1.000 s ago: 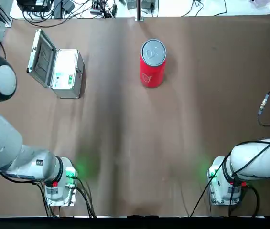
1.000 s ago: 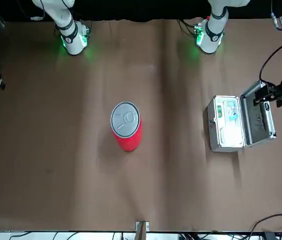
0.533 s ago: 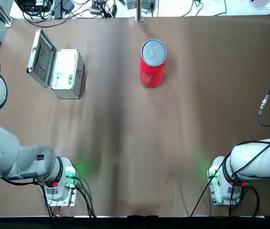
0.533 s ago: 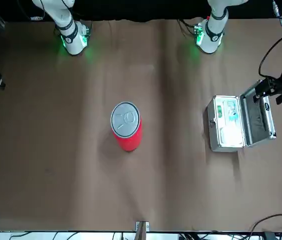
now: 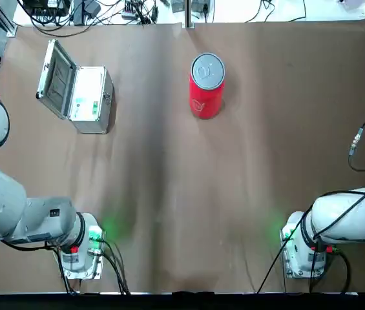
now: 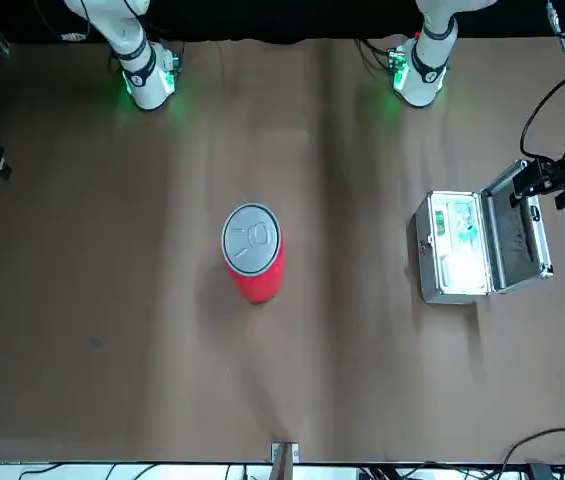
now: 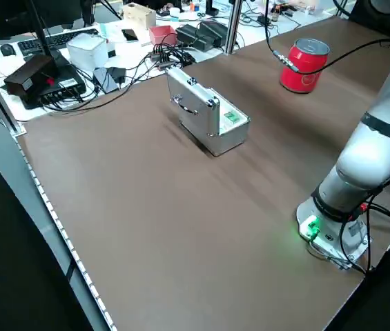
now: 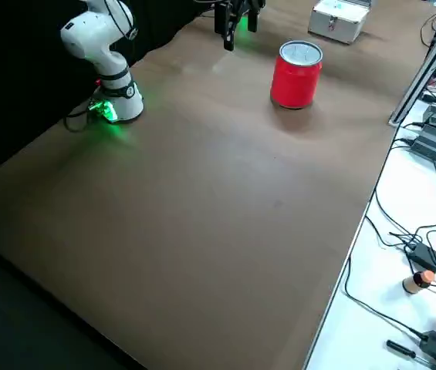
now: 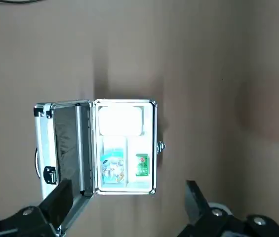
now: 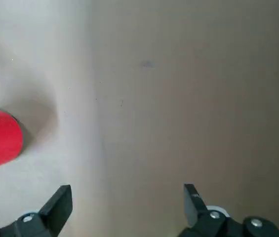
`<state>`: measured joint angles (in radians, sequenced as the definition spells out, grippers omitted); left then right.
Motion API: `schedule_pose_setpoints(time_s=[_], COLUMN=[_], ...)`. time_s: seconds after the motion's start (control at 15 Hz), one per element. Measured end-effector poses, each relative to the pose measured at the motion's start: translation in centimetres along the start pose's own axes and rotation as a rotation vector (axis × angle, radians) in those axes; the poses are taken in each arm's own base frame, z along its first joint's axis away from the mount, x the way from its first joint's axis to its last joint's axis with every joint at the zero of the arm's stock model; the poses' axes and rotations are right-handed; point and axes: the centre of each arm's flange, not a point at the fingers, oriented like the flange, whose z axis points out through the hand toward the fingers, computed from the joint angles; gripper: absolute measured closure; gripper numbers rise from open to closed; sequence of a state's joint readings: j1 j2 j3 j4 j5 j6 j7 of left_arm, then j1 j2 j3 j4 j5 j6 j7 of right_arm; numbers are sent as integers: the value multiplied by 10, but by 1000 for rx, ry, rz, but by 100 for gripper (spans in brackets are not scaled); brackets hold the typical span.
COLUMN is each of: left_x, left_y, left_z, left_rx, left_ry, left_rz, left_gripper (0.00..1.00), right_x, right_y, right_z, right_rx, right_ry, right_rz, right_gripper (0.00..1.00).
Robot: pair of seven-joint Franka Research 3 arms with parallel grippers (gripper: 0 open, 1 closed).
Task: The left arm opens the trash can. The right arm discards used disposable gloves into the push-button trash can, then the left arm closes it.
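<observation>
Left arm [image 5: 1, 200] barely shifted since half a second ago. Left gripper [image 9: 127, 200] spread wide, high over open silver case [image 9: 122, 145]; small packets inside. Trash can [image 5: 206, 85] upright, lid closed, far centre of worktop [image 5: 234, 181], well apart from both. Right gripper [image 10: 127, 202] also wide, empty, above bare worktop. Gloves not visible.

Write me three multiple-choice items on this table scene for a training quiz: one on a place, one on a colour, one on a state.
1. The metal case lies on which side of the trash can for the robot?
A left
B right
C behind

2. The trash can's body is
A blue
B red
C silver

3. The left pincer is
A shut on gloves
B open
C shut on the lid

Key: 1 A, the top view shows the case nearer the left arm. 2 B, red wall, grey lid. 3 B, its fingers stand wide apart, empty.
</observation>
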<state>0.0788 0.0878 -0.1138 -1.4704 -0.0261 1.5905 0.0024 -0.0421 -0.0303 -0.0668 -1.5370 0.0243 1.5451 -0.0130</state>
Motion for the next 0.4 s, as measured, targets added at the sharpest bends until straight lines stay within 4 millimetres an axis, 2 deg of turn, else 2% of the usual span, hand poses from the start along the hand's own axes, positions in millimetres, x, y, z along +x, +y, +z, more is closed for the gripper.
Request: schedule_pose_setpoints(time_s=[0.4], left_x=[1], left_y=[-3], left_z=[1], left_rx=[19], left_ry=[2], left_rz=[-12], left_gripper=[0], right_x=[2], right_y=[0], right_z=[-2], right_rx=[0], right_ry=[17], right_rz=[0], right_gripper=[1])
